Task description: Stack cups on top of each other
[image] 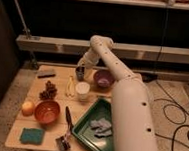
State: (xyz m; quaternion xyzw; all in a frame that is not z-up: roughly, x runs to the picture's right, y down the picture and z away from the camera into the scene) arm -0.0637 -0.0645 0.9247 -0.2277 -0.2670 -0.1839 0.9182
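A white robot arm (pixel 118 85) reaches down over a wooden worktop (pixel 50 132), its pincer (pixel 80 68) right at a dark grey cup (pixel 80 74) near the back edge; whether the pincer is wide or narrow cannot be told. A white cup (pixel 82 91) stands apart from the dark one and just in front of it, left of a purple bowl (pixel 104 80).

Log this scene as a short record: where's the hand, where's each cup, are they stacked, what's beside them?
hand: the hand is down at the narrow dark grey cup, towards the far side of the wooden table
second cup: white cylindrical cup, standing nearer the camera, apart from the grey one
stacked: no
beside: purple bowl to the picture's right; red-orange bowl nearer, picture's left
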